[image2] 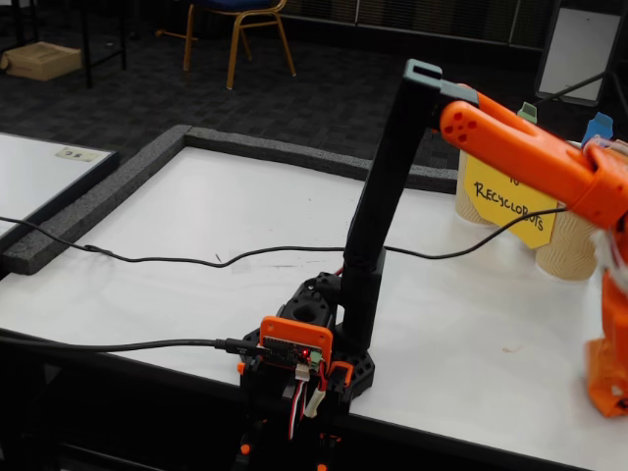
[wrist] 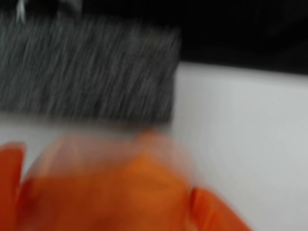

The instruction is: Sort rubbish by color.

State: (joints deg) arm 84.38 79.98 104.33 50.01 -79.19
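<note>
- On the white table [image2: 196, 226], smooth and matte, there's a rim of dark grey foam [image2: 128, 182] that looks coarse and speckled; the wrist view shows the same foam as a streaky grey block [wrist: 86, 72] because of heavy motion blur.
- A thin black cable [image2: 177, 260] snakes loosely across the tabletop toward the arm's base.
- The base [image2: 309, 343] is chunky black plastic with an orange printed cap and a small circuit board with a lit red LED.
- From the base a black upright link [image2: 378, 226] leans up and to the right in the fixed view, then an orange plastic forearm [image2: 520, 152], rounded and glossy, slopes down to the right edge.
- The gripper [image2: 610, 378] hangs down near the table at the far right of the fixed view, mostly cut off by the frame.
- Behind the forearm are ribbed tan paper cups [image2: 569, 250] and a yellow hand-lettered sign [image2: 510, 201].
- In the wrist view a blurred orange mass [wrist: 110, 187] fills the bottom; probably the gripper's own fingers, but it's too smeared to be sure.
- Can't tell whether the jaws are spread or pinching anything.
- Small green and blue bits are visible at the tops of the cups in the fixed view.
</note>
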